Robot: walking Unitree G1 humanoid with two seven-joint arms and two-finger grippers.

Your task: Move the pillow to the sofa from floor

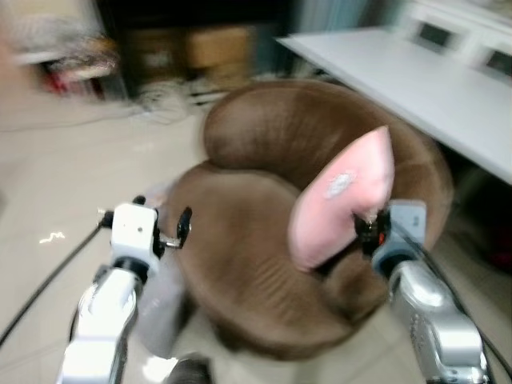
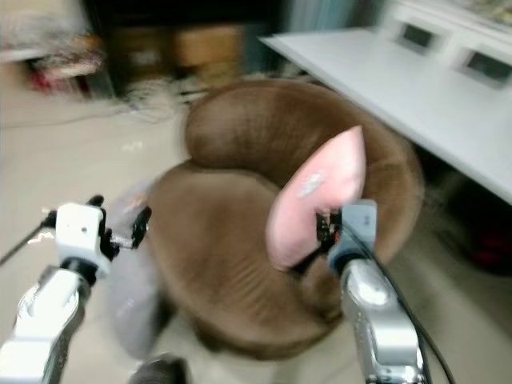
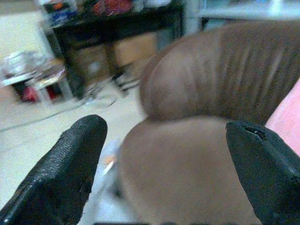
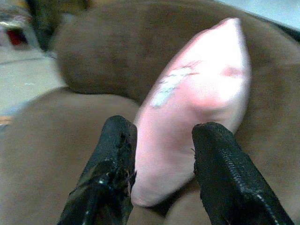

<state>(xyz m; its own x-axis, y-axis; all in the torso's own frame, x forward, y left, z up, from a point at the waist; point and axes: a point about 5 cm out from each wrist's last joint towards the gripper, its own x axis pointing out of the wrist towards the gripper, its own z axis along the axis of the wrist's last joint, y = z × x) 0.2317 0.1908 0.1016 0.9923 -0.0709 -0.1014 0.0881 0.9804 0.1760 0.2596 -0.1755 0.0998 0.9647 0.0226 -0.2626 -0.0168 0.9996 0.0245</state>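
A pink pillow (image 1: 344, 200) stands on edge over the right side of the brown round sofa (image 1: 240, 248), its tip pointing up. My right gripper (image 1: 370, 228) is open by the pillow's lower edge; in the right wrist view the pillow (image 4: 187, 108) shows beyond the two black fingers (image 4: 110, 168). My left gripper (image 1: 162, 210) is open and holds nothing, hovering just off the sofa's left side. In the left wrist view the sofa's seat (image 3: 187, 168) lies between its spread fingers (image 3: 70, 164).
A white table (image 1: 416, 80) runs along the right, close behind the sofa. A dark shelf unit (image 1: 184, 40) and clutter stand at the back. A pale grey bag-like thing (image 1: 160, 308) lies on the floor by the sofa's left. A black cable (image 1: 48, 280) trails from my left arm.
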